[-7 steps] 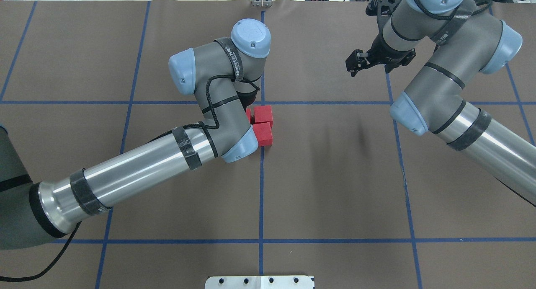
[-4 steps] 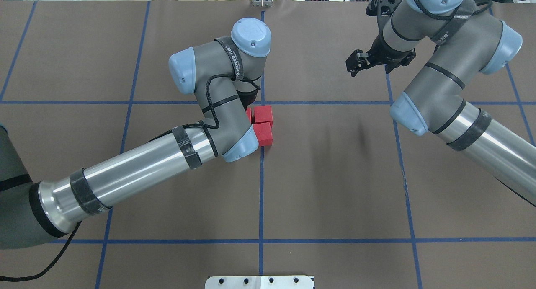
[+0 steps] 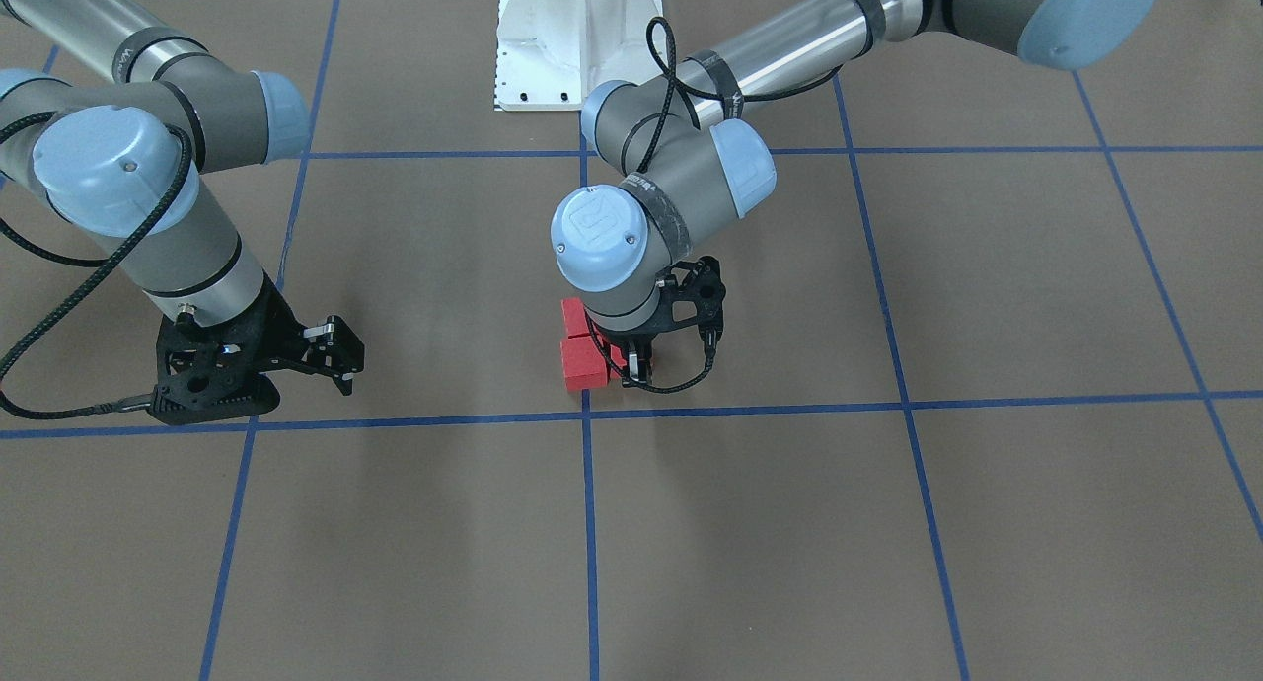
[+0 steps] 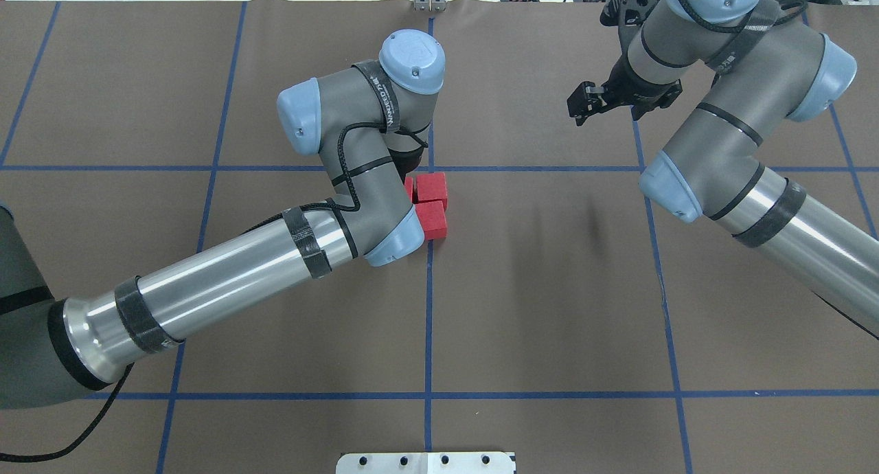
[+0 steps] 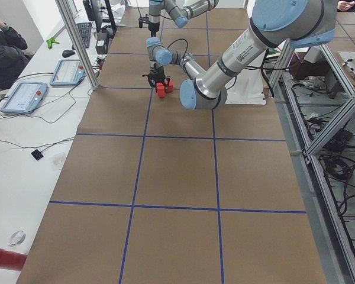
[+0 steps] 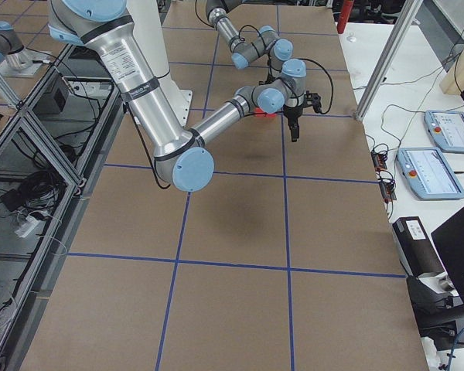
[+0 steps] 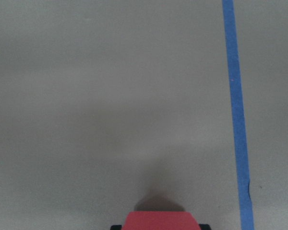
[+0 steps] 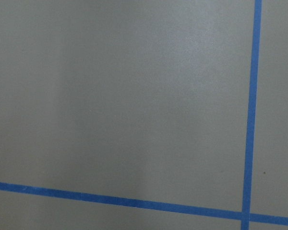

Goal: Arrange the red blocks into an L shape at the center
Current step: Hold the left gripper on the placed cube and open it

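Two red blocks lie touching in a column, just on the robot's side of the center crossing. A third red block shows as a sliver to their left under my left wrist. In the front-facing view my left gripper points down at the table, shut on this third block beside the other two. The left wrist view shows that block between the finger ends. My right gripper is open and empty, away to the right, but on the left in the front-facing view.
The white robot base plate sits at the near table edge. My left arm's elbow hangs over the blocks' left side. Blue tape lines divide the brown floor. Tablets lie on a side bench.
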Robot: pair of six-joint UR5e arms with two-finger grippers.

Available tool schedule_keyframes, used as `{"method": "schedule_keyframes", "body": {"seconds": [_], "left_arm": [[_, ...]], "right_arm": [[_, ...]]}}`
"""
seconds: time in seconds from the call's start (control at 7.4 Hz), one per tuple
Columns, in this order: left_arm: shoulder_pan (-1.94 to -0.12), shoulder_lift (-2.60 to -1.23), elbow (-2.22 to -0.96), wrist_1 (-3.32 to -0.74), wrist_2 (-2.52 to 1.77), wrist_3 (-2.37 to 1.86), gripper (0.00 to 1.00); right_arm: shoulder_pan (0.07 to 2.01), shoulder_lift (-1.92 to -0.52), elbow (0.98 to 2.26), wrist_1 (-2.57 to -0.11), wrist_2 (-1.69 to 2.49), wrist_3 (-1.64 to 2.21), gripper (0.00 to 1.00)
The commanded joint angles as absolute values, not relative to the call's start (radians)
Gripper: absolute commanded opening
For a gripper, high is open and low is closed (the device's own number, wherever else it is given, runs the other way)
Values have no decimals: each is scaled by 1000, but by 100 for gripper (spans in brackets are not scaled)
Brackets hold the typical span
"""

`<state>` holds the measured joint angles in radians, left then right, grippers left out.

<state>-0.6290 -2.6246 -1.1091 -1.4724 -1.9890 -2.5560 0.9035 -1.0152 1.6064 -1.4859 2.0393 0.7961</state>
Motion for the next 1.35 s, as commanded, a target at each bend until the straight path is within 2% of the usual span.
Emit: {"method": "schedule_keyframes", "body": {"seconds": [0.0, 0.14, 0.41, 0.54, 0.68, 0.95, 1.22], "left_arm": [[-629, -2625, -1109, -1474, -1990, -2557, 59], [-629, -2626, -1109, -1474, -1990, -2556, 59], [-629, -2629, -1109, -1474, -1990, -2556, 70], [-629, -2629, -1109, -1476, -1990, -2554, 80], [-629, -2629, -1109, -1488, -1990, -2554, 99], [-629, -2628, -1111, -1474, -1991, -2554, 99], [-650, -2626, -1165, -1369, -1985, -2519, 99]], "right_arm": [[904, -1015, 1606, -1486, 2039, 796, 99], [904, -1014, 1608, -1486, 2040, 796, 99], [904, -1014, 1611, -1486, 2040, 801, 99], [904, -1015, 1611, -1486, 2040, 801, 99], [904, -1014, 1611, -1486, 2040, 801, 99], [904, -1014, 1612, -1486, 2040, 801, 99], [904, -1012, 1615, -1486, 2042, 801, 99]]}}
